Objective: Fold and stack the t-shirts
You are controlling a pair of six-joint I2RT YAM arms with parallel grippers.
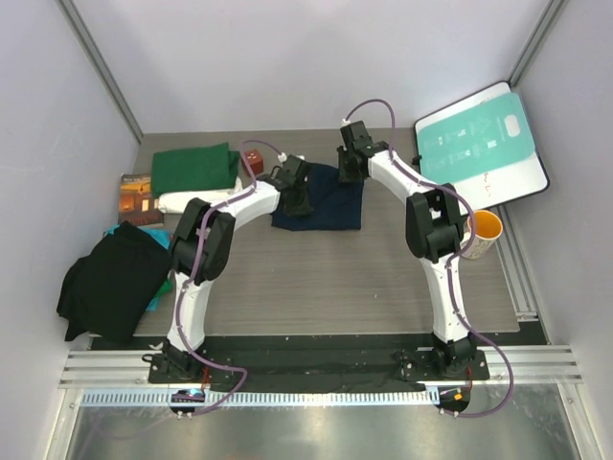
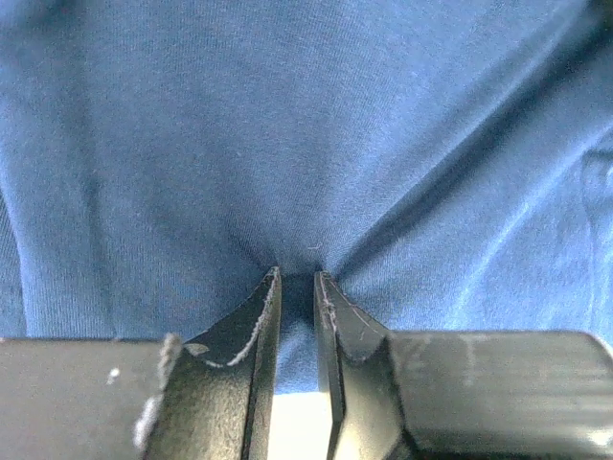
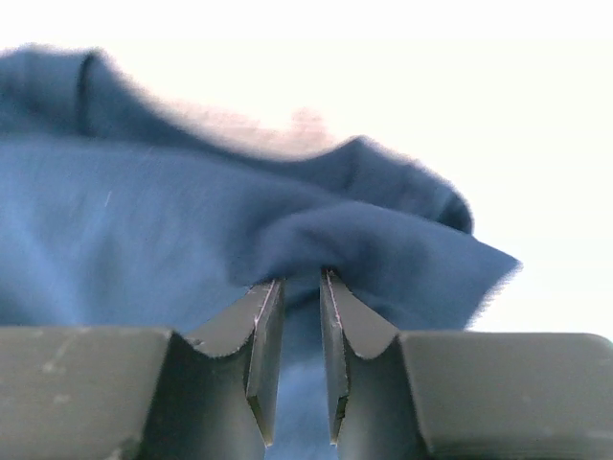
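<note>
- Grey wood-grain table (image 1: 335,278) between white walls, and we start with the one container: an orange cup (image 1: 486,236) well off to the outer side of the right jaws, beside that arm's elbow. We cannot tell what is in it.
- The navy t-shirt (image 1: 326,206) lies flat at the far middle of the table, reaching from the left jaws across to the right jaws.
- It is a folded, roughly rectangular patch, a touch wider side to side than deep. We cannot tell which way the neck points.
- Up close it is soft blue knit, with creases fanning out from each set of tips.
- The left gripper (image 2: 297,278) has its jaws narrow, pinching a pucker of navy cloth.
- The right gripper (image 3: 302,283) also has narrow jaws, with a raised fold of the same shirt caught between them.
- Out beyond the left jaws we see a folded green t-shirt (image 1: 196,168) resting on a cream-white t-shirt (image 1: 184,202). A book (image 1: 139,196) sits beside them, with black cloth (image 1: 110,278) heaped nearer the bases.
- A teal-and-white board (image 1: 479,144) sits past the right jaws.
</note>
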